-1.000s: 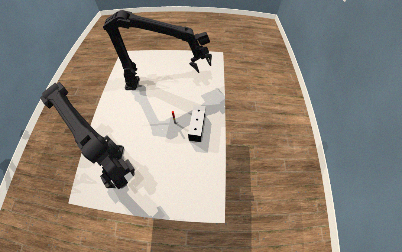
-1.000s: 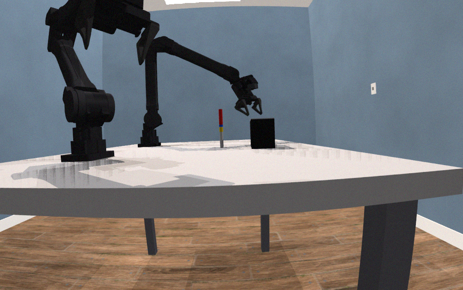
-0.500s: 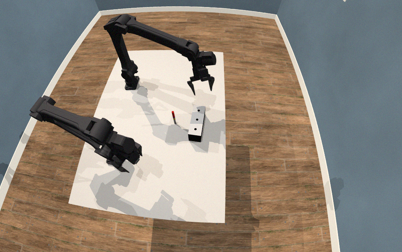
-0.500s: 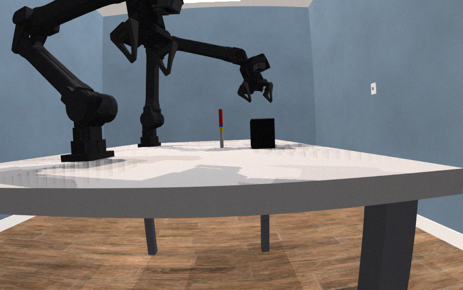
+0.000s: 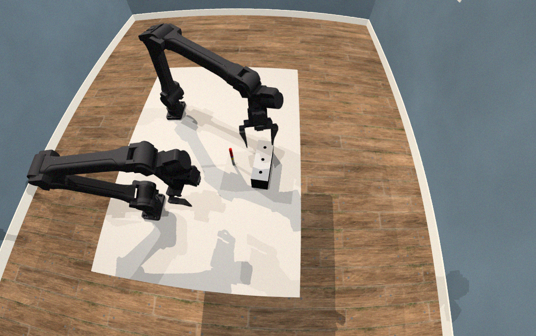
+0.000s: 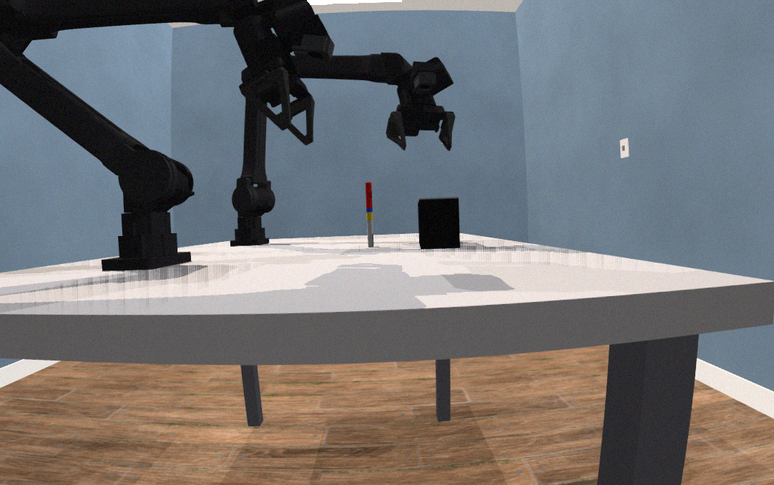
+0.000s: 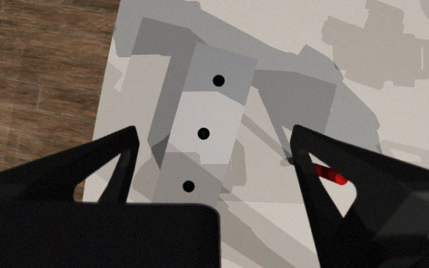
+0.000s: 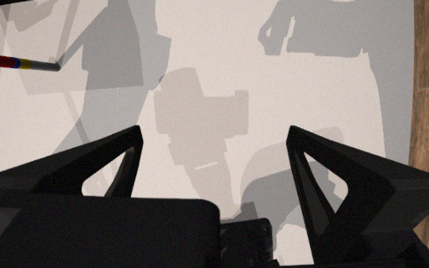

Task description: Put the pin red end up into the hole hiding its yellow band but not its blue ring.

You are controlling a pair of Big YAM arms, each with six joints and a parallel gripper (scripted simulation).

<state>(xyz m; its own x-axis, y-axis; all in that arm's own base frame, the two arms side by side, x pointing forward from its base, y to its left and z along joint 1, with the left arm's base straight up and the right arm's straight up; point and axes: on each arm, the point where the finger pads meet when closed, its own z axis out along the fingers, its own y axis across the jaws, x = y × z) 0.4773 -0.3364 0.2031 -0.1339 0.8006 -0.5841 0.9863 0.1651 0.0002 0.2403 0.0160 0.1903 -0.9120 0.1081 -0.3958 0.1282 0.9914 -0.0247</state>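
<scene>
The left gripper [image 5: 259, 145] [image 6: 426, 149] [image 7: 214, 134] is released, its fingers wide apart and grasping nothing. It hangs above the block [image 5: 263, 166] [image 6: 438, 222] [image 7: 214, 109], pointing down and not touching it. The right gripper [image 5: 190, 194] [image 6: 297, 136] [image 8: 214, 133] is also released and holding nothing, up in the air on the arm-base side of the pin [image 5: 231, 155] [image 6: 369, 213] [image 7: 330, 174] [image 8: 17, 63].

The pin stands upright on the bench [image 5: 157, 254] [image 6: 378, 337] [image 7: 273, 222] [image 8: 214, 47], red end up, outside the block and apart from both grippers. Below its long red part come the blue ring, the yellow band and a grey lower part, all exposed. The block rests on the bench near the pin, on the side away from the arm bases. Its pale top has three round, dark holes in a row along its length; their depths cannot be told from these views. The end face is black.
</scene>
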